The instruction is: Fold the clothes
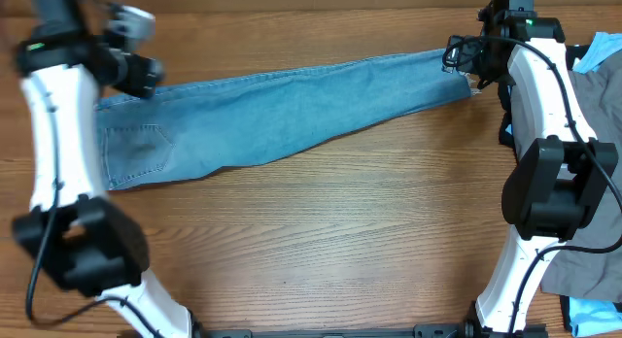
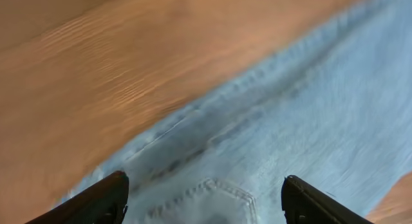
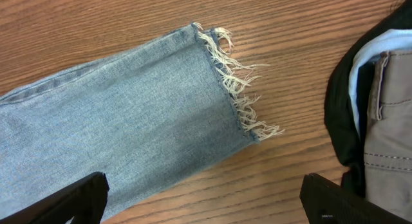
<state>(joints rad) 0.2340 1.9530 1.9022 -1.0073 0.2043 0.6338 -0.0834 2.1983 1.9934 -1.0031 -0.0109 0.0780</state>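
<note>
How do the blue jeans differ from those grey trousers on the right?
The jeans are light-blue denim; the grey trousers are plain grey. The jeans lie stretched out flat across the table; the grey trousers sit bunched in a pile with a black garment. Both lie on that wooden table.

My left wrist view is blurred: the long light-blue denim jeans (image 2: 290,121) look soft, and their stitched back pocket (image 2: 219,198) is cut by the bottom edge. Overhead, my left arm (image 1: 49,134) covers their waist end, and the grey trousers (image 1: 593,275) run off the right edge.
</note>
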